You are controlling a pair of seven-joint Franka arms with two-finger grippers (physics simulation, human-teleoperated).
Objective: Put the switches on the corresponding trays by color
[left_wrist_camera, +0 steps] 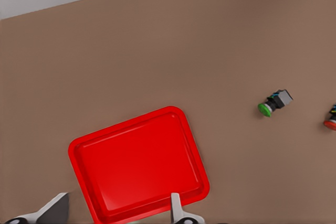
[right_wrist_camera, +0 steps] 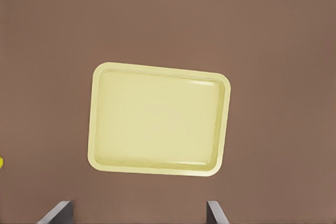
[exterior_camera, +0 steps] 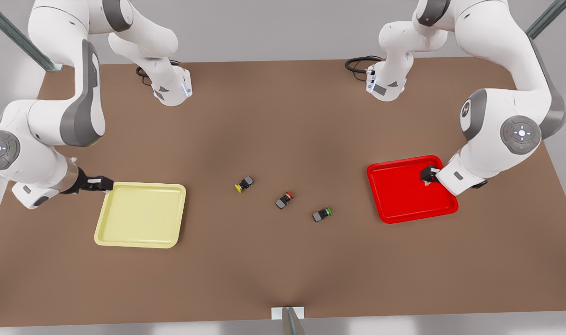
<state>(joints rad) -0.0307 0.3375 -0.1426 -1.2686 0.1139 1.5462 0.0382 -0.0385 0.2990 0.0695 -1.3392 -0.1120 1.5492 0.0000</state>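
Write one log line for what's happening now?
left gripper open over red tray | right gripper open by yellow tray | switches on table, untouched

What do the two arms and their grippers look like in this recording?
Both arms are glossy white with grey joint bands and round grey caps with lit dots. Black cables coil at their bases. The left gripper and right gripper are black with pale fingers.

A simulated robot test bench is shown: a plain brown table [exterior_camera: 283,116] is set against a bare grey wall, with two white arms bolted at its far edge and metal frame struts at the corners.
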